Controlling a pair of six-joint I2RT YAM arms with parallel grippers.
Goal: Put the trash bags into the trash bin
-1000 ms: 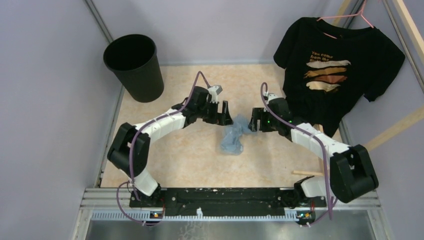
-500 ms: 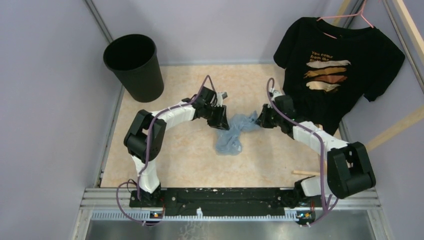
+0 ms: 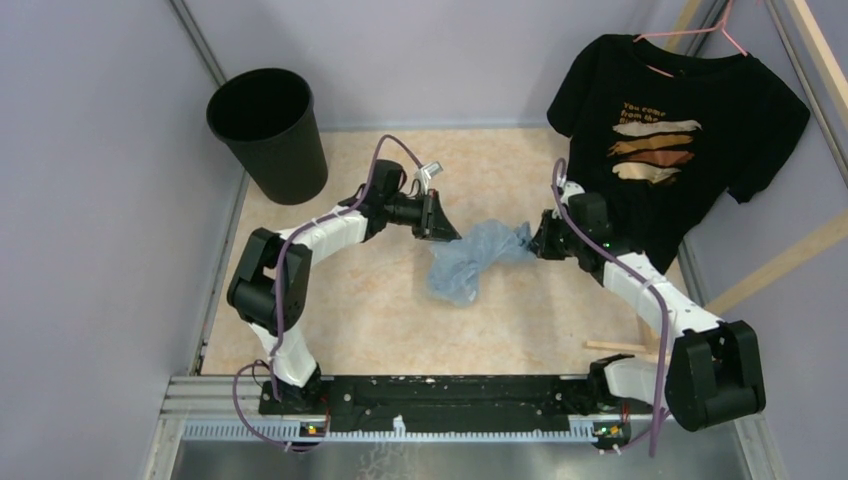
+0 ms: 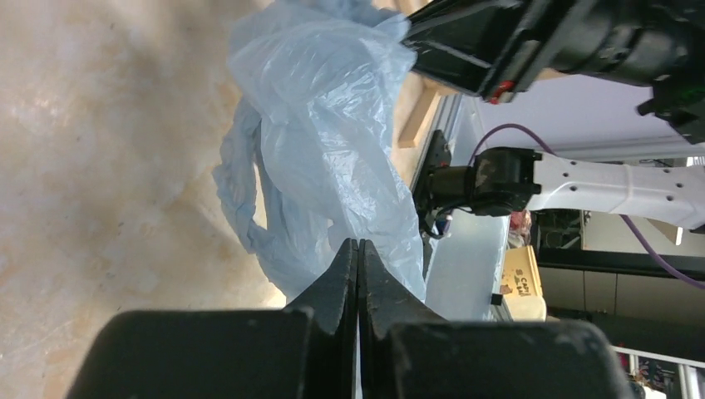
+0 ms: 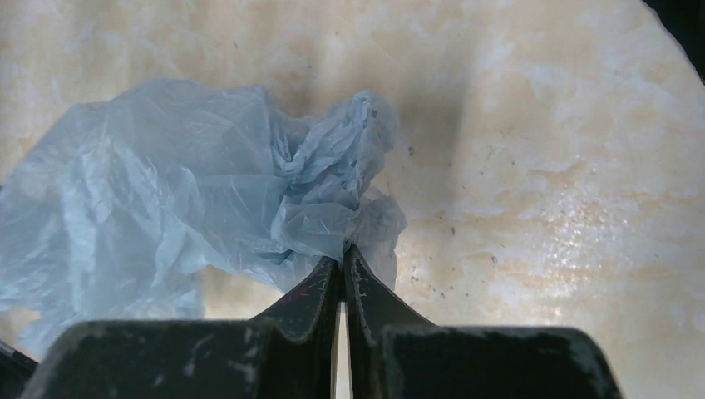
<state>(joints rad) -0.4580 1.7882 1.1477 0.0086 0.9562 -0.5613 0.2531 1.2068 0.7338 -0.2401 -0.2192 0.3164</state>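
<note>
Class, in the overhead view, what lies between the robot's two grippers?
The light-blue trash bag lies there, stretched from the shut left gripper to the shut right gripper. The top external view shows it.

Orange print "You come from the" on black T-shirt

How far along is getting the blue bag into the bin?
Done: both grasps. In hand: the thin, crinkly light-blue plastic bag, pinched by the shut left gripper and right gripper. Left: carry it to the round black plastic bin at far left and drop it in.
</note>
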